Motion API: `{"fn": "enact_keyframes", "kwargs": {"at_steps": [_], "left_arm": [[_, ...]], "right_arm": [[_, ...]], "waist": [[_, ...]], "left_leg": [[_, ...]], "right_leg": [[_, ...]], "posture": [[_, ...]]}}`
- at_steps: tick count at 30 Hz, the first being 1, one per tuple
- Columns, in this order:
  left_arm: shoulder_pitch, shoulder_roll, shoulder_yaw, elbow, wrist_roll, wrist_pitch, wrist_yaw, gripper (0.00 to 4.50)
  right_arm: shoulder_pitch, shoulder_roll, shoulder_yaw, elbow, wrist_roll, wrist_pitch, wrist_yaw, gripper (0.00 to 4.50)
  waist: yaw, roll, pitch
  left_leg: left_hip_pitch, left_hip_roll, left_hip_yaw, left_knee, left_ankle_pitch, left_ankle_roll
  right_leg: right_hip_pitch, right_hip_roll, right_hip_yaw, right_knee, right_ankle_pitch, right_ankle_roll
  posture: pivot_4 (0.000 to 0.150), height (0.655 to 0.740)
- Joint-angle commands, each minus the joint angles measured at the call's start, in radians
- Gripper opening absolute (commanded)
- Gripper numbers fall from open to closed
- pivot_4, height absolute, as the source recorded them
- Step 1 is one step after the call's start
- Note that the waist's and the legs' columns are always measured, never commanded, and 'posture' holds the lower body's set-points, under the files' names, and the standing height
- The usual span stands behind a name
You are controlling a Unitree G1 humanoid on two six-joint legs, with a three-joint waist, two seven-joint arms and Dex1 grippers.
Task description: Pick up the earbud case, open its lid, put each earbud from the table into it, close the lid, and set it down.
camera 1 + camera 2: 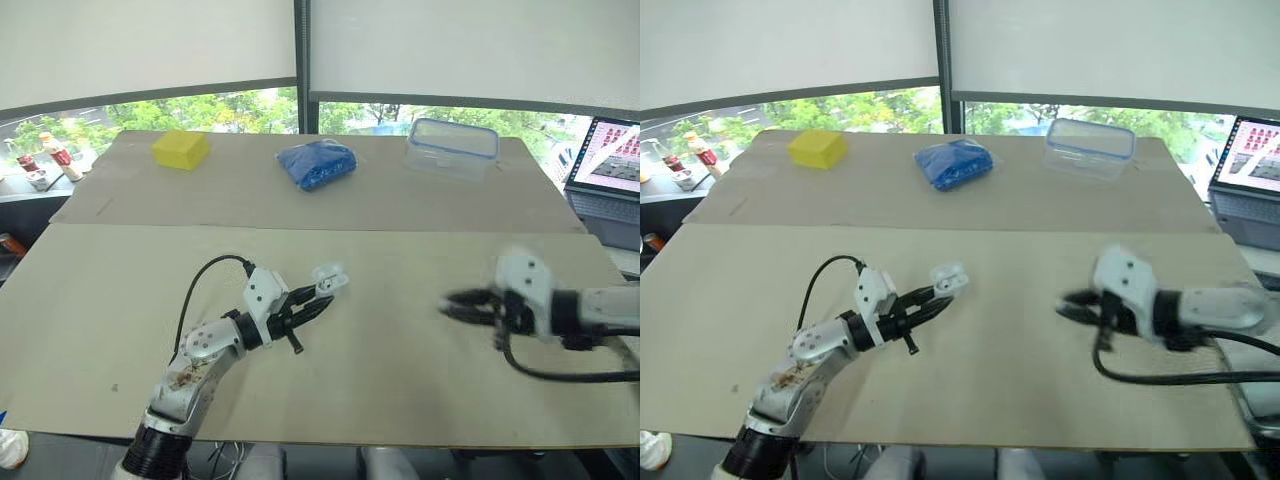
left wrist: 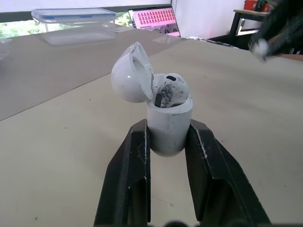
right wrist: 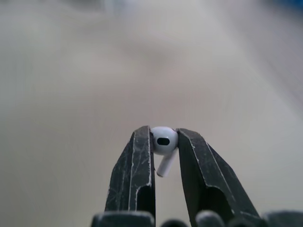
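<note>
My left gripper (image 1: 322,296) is shut on the white earbud case (image 2: 168,120), holding it by its body above the table's middle. The case lid (image 2: 131,73) stands open, tipped back, and one earbud (image 2: 168,94) sits in a slot inside. The case (image 1: 331,280) shows at the fingertips in the left eye view. My right gripper (image 1: 452,304) hovers over the table to the right, fingertips facing the case. It is shut on a white earbud (image 3: 163,142), pinched at the head with its stem hanging down.
At the back of the table (image 1: 400,380) lie a yellow sponge (image 1: 181,149), a blue cloth bundle (image 1: 317,163) and a clear plastic box (image 1: 452,148). A laptop (image 1: 612,165) stands open at the far right edge.
</note>
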Motion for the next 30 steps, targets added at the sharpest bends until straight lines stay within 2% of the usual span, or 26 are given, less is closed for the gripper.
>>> {"fn": "enact_keyframes", "kwargs": {"at_steps": [1, 4, 9, 17, 30], "left_arm": [[-0.062, -0.012, 0.018, 0.028, -0.030, -0.025, -0.033, 0.54], [-0.117, -0.027, 0.033, 0.071, -0.050, -0.010, -0.047, 0.54], [-0.171, -0.033, 0.043, 0.113, -0.074, 0.004, -0.071, 0.54], [-0.180, -0.028, 0.037, 0.107, -0.081, 0.015, -0.099, 0.54], [-0.171, -0.032, 0.031, 0.101, -0.076, 0.014, -0.106, 0.54]], "right_arm": [[-0.077, 0.209, -0.036, -0.109, 0.126, 0.083, -0.254, 0.36], [-0.099, 0.370, 0.002, -0.137, 0.143, 0.085, -0.404, 0.36], [-0.104, 0.475, 0.070, -0.118, 0.123, 0.033, -0.502, 0.36], [-0.073, 0.462, 0.247, -0.054, -0.063, -0.165, -0.519, 0.36], [-0.062, 0.459, 0.338, 0.040, -0.206, -0.313, -0.529, 0.36]], "waist": [[0.001, 0.000, 0.000], [0.006, 0.000, 0.000], [0.001, 0.000, 0.000], [-0.007, 0.001, 0.000], [-0.006, 0.001, 0.000]], "left_leg": [[0.000, 0.000, -0.001, 0.000, 0.000, 0.000], [-0.002, 0.000, -0.001, 0.000, 0.000, 0.000], [-0.002, 0.000, -0.001, 0.000, 0.000, 0.000], [-0.002, 0.000, -0.001, 0.000, 0.000, 0.000], [-0.002, 0.000, -0.001, 0.000, 0.000, 0.000]], "right_leg": [[0.000, 0.000, -0.001, 0.000, 0.000, 0.000], [-0.001, 0.000, -0.001, 0.000, 0.000, 0.000], [-0.002, -0.001, -0.001, 0.001, 0.000, 0.000], [-0.003, 0.000, -0.001, 0.001, 0.000, 0.000], [-0.003, 0.000, -0.001, 0.001, 0.000, 0.000]], "posture": [[0.150, 0.6797], [0.150, 0.6797], [0.150, 0.6797], [0.150, 0.6797], [0.150, 0.6797]]}}
